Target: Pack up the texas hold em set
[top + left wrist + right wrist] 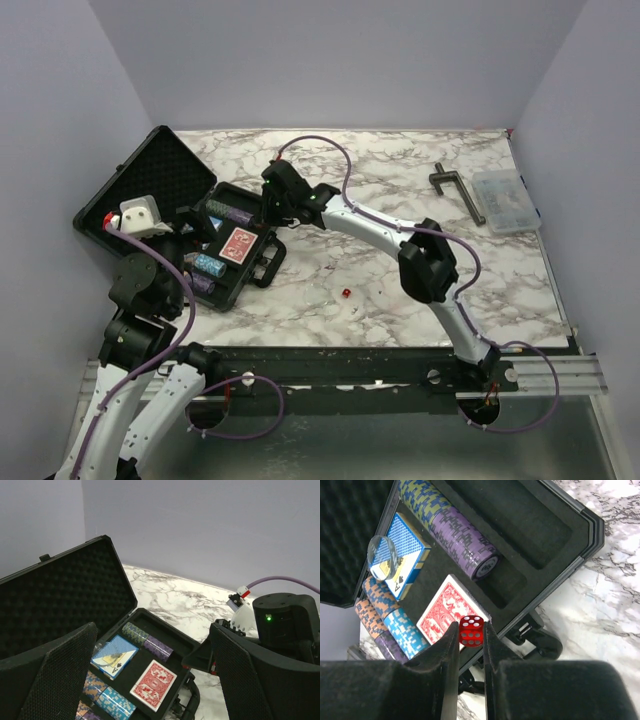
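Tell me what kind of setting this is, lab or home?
Probably a lab robot cell, not a home: plain grey partition walls box in a marble-patterned tabletop, two white-and-black robot arms bolted to a metal rail at its edge, and the open black foam-lined case looks staged.

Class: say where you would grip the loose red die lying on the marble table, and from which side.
Pinch two opposite side faces of the die, coming straight down: it is a small cube lying alone on the table.
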Robot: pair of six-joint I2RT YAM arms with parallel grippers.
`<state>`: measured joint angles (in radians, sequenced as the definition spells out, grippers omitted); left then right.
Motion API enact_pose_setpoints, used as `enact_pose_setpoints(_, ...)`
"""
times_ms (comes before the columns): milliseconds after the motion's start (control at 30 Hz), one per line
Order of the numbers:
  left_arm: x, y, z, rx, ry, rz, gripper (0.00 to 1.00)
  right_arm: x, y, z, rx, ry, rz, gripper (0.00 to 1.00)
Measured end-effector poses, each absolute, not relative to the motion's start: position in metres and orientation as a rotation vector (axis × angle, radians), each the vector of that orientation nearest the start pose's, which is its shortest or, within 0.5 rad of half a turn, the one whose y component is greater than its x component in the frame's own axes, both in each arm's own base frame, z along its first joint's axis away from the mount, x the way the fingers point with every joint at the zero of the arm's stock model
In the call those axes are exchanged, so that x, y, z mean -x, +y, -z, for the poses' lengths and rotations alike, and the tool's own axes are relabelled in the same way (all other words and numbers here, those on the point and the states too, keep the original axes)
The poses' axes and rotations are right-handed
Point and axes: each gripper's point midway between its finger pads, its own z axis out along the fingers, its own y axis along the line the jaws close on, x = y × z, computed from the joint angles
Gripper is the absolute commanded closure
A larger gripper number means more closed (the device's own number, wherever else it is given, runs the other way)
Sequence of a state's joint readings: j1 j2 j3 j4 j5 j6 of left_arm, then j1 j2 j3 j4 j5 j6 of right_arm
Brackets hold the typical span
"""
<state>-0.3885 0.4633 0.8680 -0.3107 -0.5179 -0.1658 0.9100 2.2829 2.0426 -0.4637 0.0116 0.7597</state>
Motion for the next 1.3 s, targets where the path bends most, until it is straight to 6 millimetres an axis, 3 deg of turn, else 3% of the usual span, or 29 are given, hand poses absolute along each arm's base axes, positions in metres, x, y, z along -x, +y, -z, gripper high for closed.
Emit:
enact_pose_setpoints(267,-0.233,-0.006,-0.365,0.257,1.460,0.057,0.08,-0.375,0.518,-0.110,0.163,2.405,-0.812,0.91)
enact_pose_setpoints(867,-0.234,-0.005,-0.363,0.258,1.462,0.047,0.07,-0.388,0.513,-0.092,0.137,2.416,-0.785,0.85)
enact_pose_setpoints(967,-0.234,-0.005,-0.363,0.257,1.462,0.046,0.07,-0.388,0.513,-0.087,0.137,2.423,-0.778,0.79)
enact_pose_setpoints(1133,-0.234,-0.005,-0.362,0.256,1.463,0.045,0.08,-0.389,0.514,-0.087,0.138,2.420,-0.782,0.49)
enact_pose_setpoints(1300,-0.234,-0.005,-0.362,0.254,1.463,0.043,0.08,-0.390,0.517,-0.094,0.141,2.407,-0.802,0.38)
